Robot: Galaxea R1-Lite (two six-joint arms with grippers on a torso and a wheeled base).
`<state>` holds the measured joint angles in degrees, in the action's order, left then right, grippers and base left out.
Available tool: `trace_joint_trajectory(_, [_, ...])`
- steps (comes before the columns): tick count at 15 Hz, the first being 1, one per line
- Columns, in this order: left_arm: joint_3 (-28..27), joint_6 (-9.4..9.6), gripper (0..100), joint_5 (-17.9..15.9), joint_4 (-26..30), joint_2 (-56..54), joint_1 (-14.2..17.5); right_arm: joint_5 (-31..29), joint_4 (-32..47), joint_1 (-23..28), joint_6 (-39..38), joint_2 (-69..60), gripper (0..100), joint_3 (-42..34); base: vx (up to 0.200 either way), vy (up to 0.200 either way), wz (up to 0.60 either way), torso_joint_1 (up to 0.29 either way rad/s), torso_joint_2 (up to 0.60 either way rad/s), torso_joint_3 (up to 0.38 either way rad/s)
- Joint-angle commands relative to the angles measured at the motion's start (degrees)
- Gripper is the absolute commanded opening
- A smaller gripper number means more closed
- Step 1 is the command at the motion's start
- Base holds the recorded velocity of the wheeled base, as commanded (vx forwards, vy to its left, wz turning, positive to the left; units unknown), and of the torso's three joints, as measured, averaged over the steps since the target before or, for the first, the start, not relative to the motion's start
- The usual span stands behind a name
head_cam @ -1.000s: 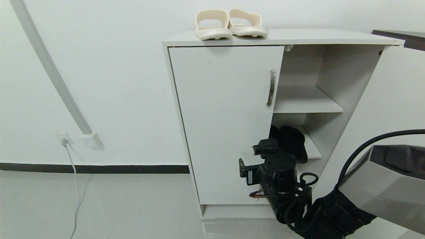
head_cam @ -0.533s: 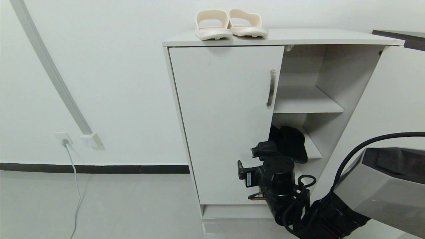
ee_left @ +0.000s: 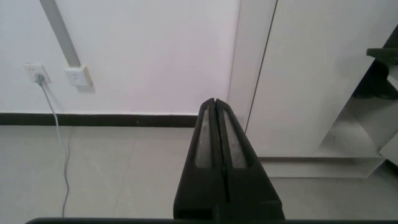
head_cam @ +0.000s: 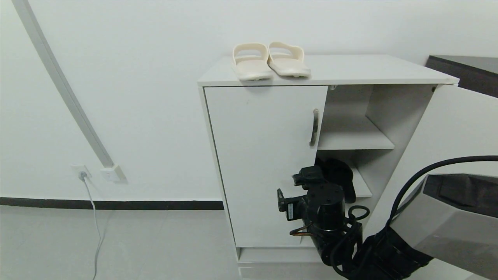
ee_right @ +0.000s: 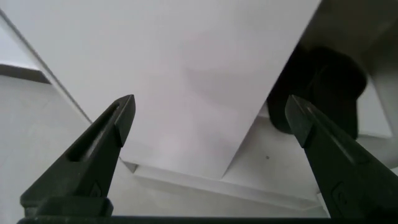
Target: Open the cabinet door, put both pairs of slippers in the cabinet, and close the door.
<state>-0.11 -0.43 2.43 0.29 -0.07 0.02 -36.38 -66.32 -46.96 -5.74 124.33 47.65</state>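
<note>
- The right gripper (ee_right: 210, 102) has its fingers spread wide with nothing between them. It sits low in front of the cabinet (head_cam: 389, 70), level with the lower shelf (head_cam: 363, 186).
- Just past those fingers is the hanging edge of the closed left door (head_cam: 264, 163). Beyond that edge, the black slippers (ee_right: 329, 87) lie on the lower shelf, inside the cabinet and apart from the gripper.
- The right door (head_cam: 447, 128) stands swung open on the robot's right, leaving the upper shelf (head_cam: 356, 140) exposed and bare.
- The relation that matters is height. The cream slippers (head_cam: 270, 60) sit on the cabinet top, well above the right gripper and a little toward the robot's left of it.
- The cream pair lies side by side, touching, with the long axes running front to back. The near ends reach the top's front edge and the straps sit toward the wall.
- A grasp would probably come from the front or from above, closing across a slipper's width or on a strap.
- The left gripper (ee_left: 214, 143) has its fingers pressed together and holds nothing. It faces forward, toward the wall beside the cabinet's left side.
- Judged from these views, the right arm is the nearer and readier one for the cream pair.
</note>
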Motion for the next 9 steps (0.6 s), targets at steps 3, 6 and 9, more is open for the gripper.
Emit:
trace_joint_trajectory(3, [0.0,-0.01,0,0.0,0.1,0.1,0.1,0.0,0.0,0.0,0.0,0.0,100,-0.1,0.0,0.0,0.0,0.11,-0.45,-0.347])
trace_joint_trajectory(6, [0.0,-0.01,0,0.0,0.1,0.1,0.1,0.0,0.0,0.0,-0.1,0.0,100,-0.1,0.0,0.0,0.0,0.132,-0.46,-0.333])
trace_joint_trajectory(9, [0.0,-0.01,0,0.0,0.1,0.1,0.1,0.0,0.0,0.0,-0.1,0.1,100,-0.1,0.0,0.0,0.0,0.152,-0.47,-0.32])
